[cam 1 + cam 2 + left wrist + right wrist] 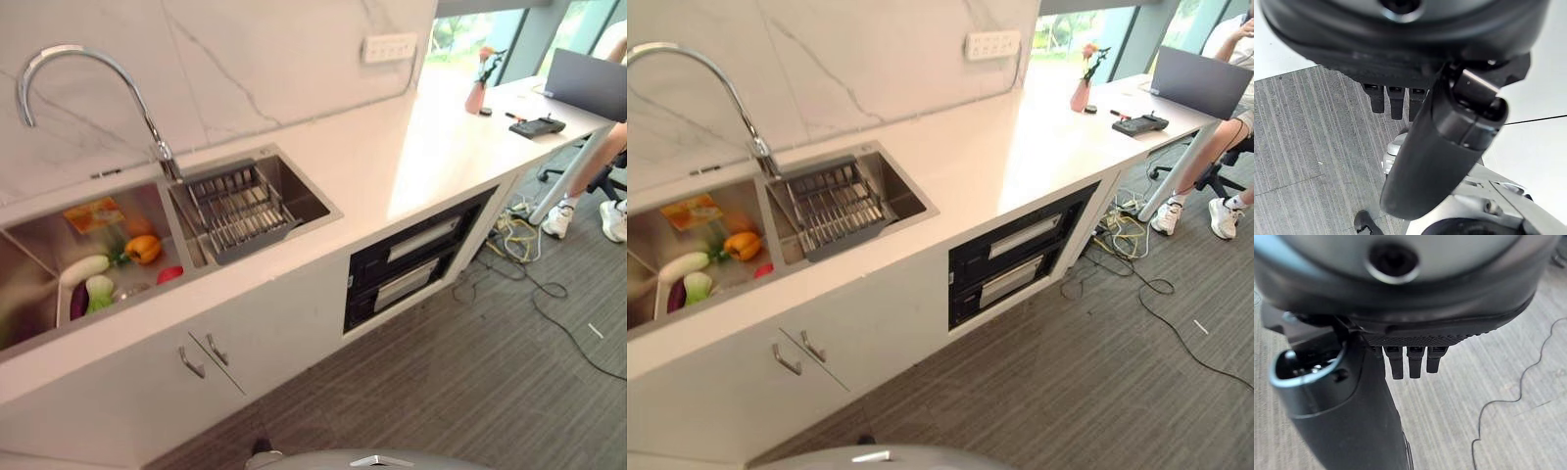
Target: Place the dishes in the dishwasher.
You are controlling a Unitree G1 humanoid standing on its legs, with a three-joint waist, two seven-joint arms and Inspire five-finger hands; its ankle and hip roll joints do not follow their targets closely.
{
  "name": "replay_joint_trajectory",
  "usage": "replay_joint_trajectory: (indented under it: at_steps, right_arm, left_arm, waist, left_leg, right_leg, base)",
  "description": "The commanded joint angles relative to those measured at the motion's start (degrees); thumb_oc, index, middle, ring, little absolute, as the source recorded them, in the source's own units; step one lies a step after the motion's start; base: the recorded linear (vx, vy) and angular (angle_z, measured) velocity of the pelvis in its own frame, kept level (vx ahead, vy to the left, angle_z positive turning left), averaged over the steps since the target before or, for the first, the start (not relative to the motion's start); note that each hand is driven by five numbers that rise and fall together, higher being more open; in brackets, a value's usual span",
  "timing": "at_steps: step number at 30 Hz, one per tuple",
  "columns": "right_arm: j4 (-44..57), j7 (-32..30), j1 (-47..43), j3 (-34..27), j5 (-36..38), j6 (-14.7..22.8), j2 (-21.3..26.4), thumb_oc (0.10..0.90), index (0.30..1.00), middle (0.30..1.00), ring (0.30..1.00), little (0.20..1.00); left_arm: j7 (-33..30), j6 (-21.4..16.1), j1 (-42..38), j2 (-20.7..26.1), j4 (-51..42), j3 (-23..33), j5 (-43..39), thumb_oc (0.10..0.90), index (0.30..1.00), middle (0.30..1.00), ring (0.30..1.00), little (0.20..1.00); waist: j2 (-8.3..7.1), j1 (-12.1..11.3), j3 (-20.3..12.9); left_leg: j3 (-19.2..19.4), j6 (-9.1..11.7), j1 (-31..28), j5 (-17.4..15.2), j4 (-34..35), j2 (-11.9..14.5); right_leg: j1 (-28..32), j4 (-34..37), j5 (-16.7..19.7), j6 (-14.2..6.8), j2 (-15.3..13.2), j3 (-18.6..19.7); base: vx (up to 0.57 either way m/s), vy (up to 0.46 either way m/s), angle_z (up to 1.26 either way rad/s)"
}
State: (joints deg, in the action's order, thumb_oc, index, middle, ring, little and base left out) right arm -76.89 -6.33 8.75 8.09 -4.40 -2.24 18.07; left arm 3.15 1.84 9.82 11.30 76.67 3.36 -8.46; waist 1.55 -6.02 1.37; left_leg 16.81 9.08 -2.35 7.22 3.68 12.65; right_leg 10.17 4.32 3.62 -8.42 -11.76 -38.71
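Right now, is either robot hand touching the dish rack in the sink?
Apart. The wrist views show the left hand and right hand hanging over floor; the dish rack sits untouched in the sink.

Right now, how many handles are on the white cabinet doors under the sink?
2. Both sit side by side near the top of the cabinet doors below the sink: the left handle and the right handle. More may lie outside the view.

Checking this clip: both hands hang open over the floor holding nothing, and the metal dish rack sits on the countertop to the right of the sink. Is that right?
Not quite. The dish rack sits inside the sink's right basin, not on the countertop; the left eye view shows it. The rest stands: the left hand and the right hand hang open over the floor, holding nothing.
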Motion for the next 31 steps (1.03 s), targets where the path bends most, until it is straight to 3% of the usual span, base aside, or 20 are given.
replay_joint_trajectory:
  at_steps: [1, 4, 5, 6, 8, 11, 12, 14, 15, 16, 17, 19, 21, 23, 24, 25, 31]
  right_arm:
    - [-0.44, 0.0, -9.6, -1.74, 0.08, 1.38, -1.35, 0.8, 0.9, 0.9, 0.9, 0.9]
    - [-1.69, -0.11, -10.89, -4.17, 2.66, 0.84, -1.1, 0.8, 0.9, 0.9, 0.9, 0.9]
    - [-1.4, -0.21, -11.88, -4.95, 3.8, 0.67, -0.69, 0.8, 0.9, 0.9, 0.9, 0.9]
    - [-0.99, -0.29, -12.59, -5.23, 4.82, 0.89, -0.64, 0.8, 0.9, 0.9, 0.9, 0.9]
    - [-1.49, -0.37, -13.1, -5.15, 6.38, 1.09, -0.92, 0.8, 0.9, 0.9, 0.9, 0.9]
    - [-1.52, -0.09, -13.19, -5.07, 6.99, 0.84, -0.85, 0.8, 0.9, 0.9, 0.9, 0.9]
    - [-0.83, 0.25, -13.69, -4.62, 7.93, 1.16, -1.13, 0.8, 0.9, 0.9, 0.9, 0.9]
    - [-0.13, 0.91, -13.68, -2.69, 7.1, 1.01, -2.52, 0.8, 0.9, 0.9, 0.9, 0.9]
    - [0.38, 1.54, -13.0, -1.87, 6.71, 1.02, -2.79, 0.8, 0.9, 0.9, 0.9, 0.9]
    - [0.38, 1.54, -13.0, -1.87, 6.71, 1.02, -2.79, 0.8, 0.9, 0.9, 0.9, 0.9]
    - [-0.02, 1.38, -12.49, -1.73, 6.87, 0.94, -2.59, 0.8, 0.9, 0.9, 0.9, 0.9]
    - [-0.71, 1.1, -12.46, -2.02, 7.31, 0.93, -1.88, 0.8, 0.9, 0.9, 0.9, 0.9]
    - [-1.69, 0.63, -12.79, -2.27, 6.65, 0.51, -0.52, 0.8, 0.9, 0.9, 0.9, 0.9]
    - [-2.18, 0.68, -13.12, -2.27, 5.75, 0.29, 0.69, 0.8, 0.9, 0.9, 0.9, 0.9]
    - [-2.19, 0.69, -13.12, -2.26, 5.75, 0.29, 0.73, 0.8, 0.9, 0.9, 0.9, 0.9]
    - [-2.75, 1.17, -13.4, -2.32, 5.47, -0.11, 0.78, 0.8, 0.9, 0.9, 0.9, 0.9]
    - [-3.34, 1.92, -10.96, -2.28, 6.05, -0.48, -3.08, 0.8, 0.9, 0.9, 0.9, 0.9]
  left_arm:
    - [-2.38, -2.08, -4.69, 1.77, 1.13, -1.64, -0.06, 0.8, 0.9, 0.9, 0.9, 0.9]
    - [-3.32, -1.98, -5.5, 1.44, 0.47, -4.84, 1.51, 0.8, 0.9, 0.9, 0.9, 0.9]
    - [-3.1, -1.87, -5.94, 1.24, 0.33, -6.59, 1.72, 0.8, 0.9, 0.9, 0.9, 0.9]
    - [-2.67, -2.04, -6.44, 1.49, -0.05, -7.58, 2.09, 0.8, 0.9, 0.9, 0.9, 0.9]
    - [-1.44, -2.08, -6.85, 1.77, 0.5, -9.52, 3.62, 0.8, 0.9, 0.9, 0.9, 0.9]
    - [-0.75, -1.89, -7.2, 2.28, 1.38, -9.87, 4.37, 0.8, 0.9, 0.9, 0.9, 0.9]
    - [1.62, -1.38, -8.41, 3.65, 3.21, -11.33, 6.41, 0.8, 0.9, 0.9, 0.9, 0.9]
    - [1.23, -1.11, -9.43, 3.76, 3.03, -9.55, 4.74, 0.8, 0.9, 0.9, 0.9, 0.9]
    - [1.06, -1.17, -9.27, 3.67, 2.5, -8.0, 2.01, 0.8, 0.9, 0.9, 0.9, 0.9]
    - [1.06, -1.17, -9.27, 3.67, 2.5, -7.99, 2.01, 0.8, 0.9, 0.9, 0.9, 0.9]
    - [0.89, -1.28, -9.11, 3.41, 2.16, -6.34, -0.64, 0.8, 0.9, 0.9, 0.9, 0.9]
    - [0.34, -1.38, -9.71, 2.87, 1.98, -6.5, -0.71, 0.8, 0.9, 0.9, 0.9, 0.9]
    - [-0.6, -1.16, -10.41, 2.57, 2.1, -7.76, 0.73, 0.8, 0.9, 0.9, 0.9, 0.9]
    - [-0.36, -0.8, -10.0, 2.1, 1.98, -7.53, 0.34, 0.8, 0.9, 0.9, 0.9, 0.9]
    - [-0.36, -0.8, -9.98, 2.06, 1.97, -7.53, 0.34, 0.8, 0.9, 0.9, 0.9, 0.9]
    - [0.57, -0.52, -9.22, 1.81, 1.9, -7.23, 0.2, 0.8, 0.9, 0.9, 0.9, 0.9]
    - [1.1, -0.67, -9.43, 0.49, 1.68, -7.87, 0.07, 0.8, 0.9, 0.9, 0.9, 0.9]
  waist:
    - [-1.63, -2.39, 1.96]
    - [-1.08, -1.25, 3.26]
    - [-0.91, 0.16, 4.54]
    - [-0.83, 0.95, 4.88]
    - [-1.08, 1.78, 4.44]
    - [-1.35, 2.24, 4.29]
    - [-2.94, 3.1, 4.48]
    - [-3.65, 3.05, 4.23]
    - [-4.03, 2.8, 3.92]
    - [-4.02, 2.81, 3.93]
    - [-3.84, 2.26, 3.3]
    - [-3.9, 2.37, 3.46]
    - [-4.17, 2.94, 3.62]
    - [-3.58, 3.55, 3.05]
    - [-3.5, 3.3, 3.27]
    - [-2.55, 3.26, 2.17]
    - [-1.78, 4.25, -0.82]
  left_leg:
    - [0.03, -2.49, -0.23, -10.29, -8.15, -0.46]
    - [-1.92, -5.16, -0.65, -12.22, -8.86, -3.16]
    - [-3.22, -6.3, -0.68, -12.57, -9.2, -4.25]
    - [-4.03, -7.14, -0.04, -11.89, -8.91, -4.51]
    - [-7.18, -6.75, 1.02, -11.6, -8.31, -5.43]
    - [-8.83, -6.37, 1.63, -11.49, -8.26, -5.9]
    - [-10.89, -5.21, 2.68, -11.19, -8.68, -6.09]
    - [-11.77, -4.41, 2.56, -11.62, -9.03, -5.02]
    - [-13.0, -3.15, 2.85, -11.17, -9.7, -3.82]
    - [-13.02, -3.14, 2.84, -11.18, -9.7, -3.81]
    - [-13.52, -1.38, 3.07, -9.59, -9.85, -1.91]
    - [-14.64, -1.44, 4.2, -9.86, -12.69, -2.2]
    - [-11.7, -1.93, 7.45, -8.91, -17.25, -3.06]
    - [-3.69, -2.18, 6.95, -7.35, -15.09, -0.83]
    - [-3.44, -2.1, 6.55, -7.43, -15.04, -0.69]
    - [-0.78, -2.77, 3.69, -7.9, -9.69, -1.26]
    - [0.67, -2.77, -0.44, -4.83, 0.01, -2.79]
  right_leg:
    - [-5.17, -14.64, -7.36, -0.65, -6.94, 0.37]
    - [-8.9, -28.9, -5.14, -3.68, -12.72, 2.57]
    - [-12.13, -34.23, -3.2, -4.4, -12.76, 7.3]
    - [-14.36, -34.47, -3.0, -3.73, -10.81, 11.17]
    - [-14.58, -25.77, -7.53, -2.13, -5.82, 18.75]
    - [-14.18, -20.7, -6.97, -1.97, -5.11, 21.53]
    - [-14.04, -13.78, -6.63, -2.16, -3.48, 24.12]
    - [-13.87, -13.6, -5.76, -1.69, -3.46, 22.57]
    - [-11.94, -10.99, -6.35, -0.66, -1.37, 21.49]
    - [-11.91, -10.98, -6.34, -0.65, -1.37, 21.47]
    - [-9.37, -7.98, -7.04, 0.03, 0.65, 19.62]
    - [-8.13, -6.96, -7.27, 1.17, 1.74, 19.87]
    - [-7.03, -5.85, -7.14, 1.64, 1.13, 17.92]
    - [-6.25, -4.03, -6.48, 1.14, 0.87, 15.52]
    - [-6.02, -3.95, -6.45, 1.17, 0.99, 15.77]
    - [-5.51, -2.85, -5.74, 0.81, 1.15, 15.69]
    - [-4.05, -1.69, -4.64, -0.04, 0.04, 13.03]
  base:
    - [-0.01, 0.258, 0.06]
    - [-0.01, 0.286, 0.4]
    - [-0.08, 0.232, 0.78]
    - [-0.07, 0.126, 1.05]
    - [0.0, -0.024, 0.77]
    - [0.04, -0.103, 0.55]
    - [0.06, -0.186, 0.73]
    - [0.15, -0.325, 1.15]
    - [0.15, -0.297, 1.13]
    - [0.18, -0.351, 1.22]
    - [0.13, -0.234, 0.77]
    - [0.1, -0.2, 0.51]
    - [-0.01, -0.05, 0.29]
    - [-0.02, 0.022, 0.37]
    - [0.06, 0.092, 0.19]
    - [0.09, 0.092, 0.02]
    - [0.08, 0.096, 0.0]
